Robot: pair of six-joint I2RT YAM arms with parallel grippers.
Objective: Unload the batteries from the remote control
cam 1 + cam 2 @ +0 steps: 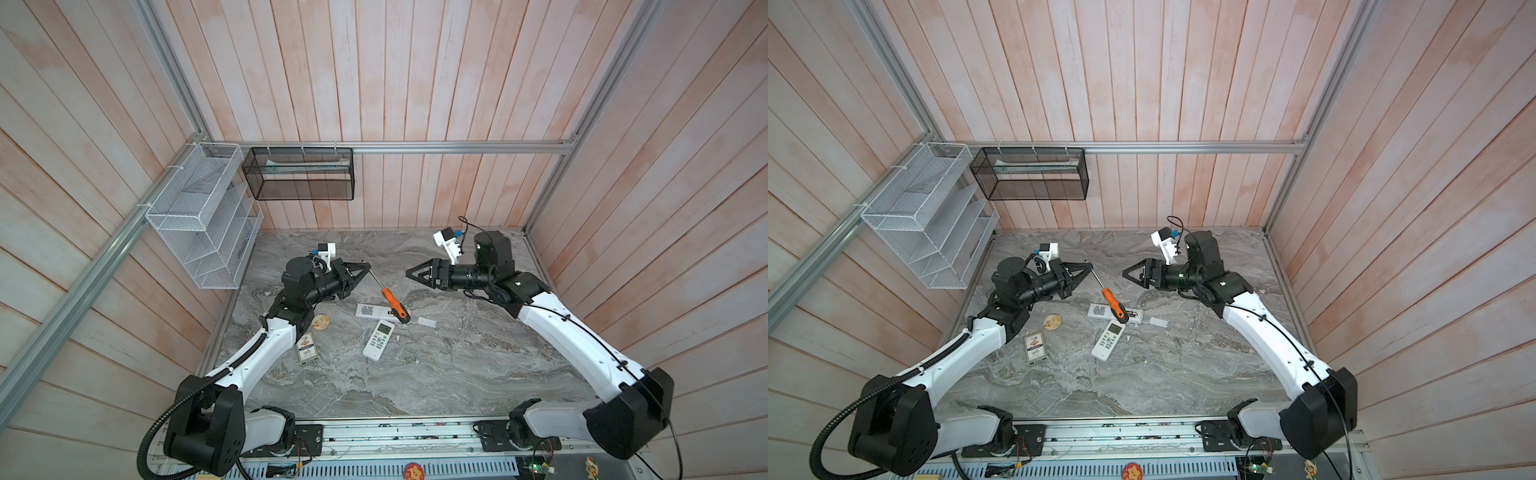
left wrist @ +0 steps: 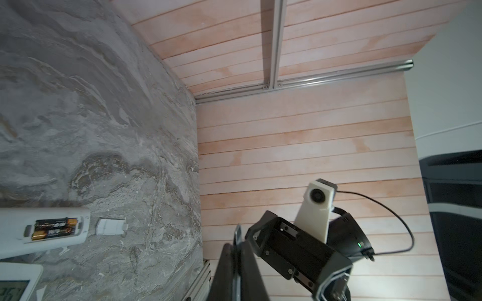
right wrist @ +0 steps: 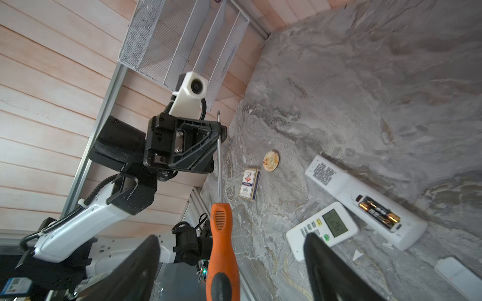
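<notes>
Grey marbled bench (image 1: 457, 365) carries the white remote control (image 3: 341, 182), which lies face down with its compartment uncovered. My left tool (image 3: 221, 129) is clamped on the metal shaft of the orange-handled screwdriver (image 3: 221, 229), near its tip. My right tool (image 1: 409, 274) has its fingers wide apart and holds nothing. The 2 batteries (image 3: 379, 212) lie side by side inside that uncovered compartment.

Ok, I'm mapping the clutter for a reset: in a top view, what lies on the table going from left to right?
Card box → round disc → face-down remote → white cover.
</notes>
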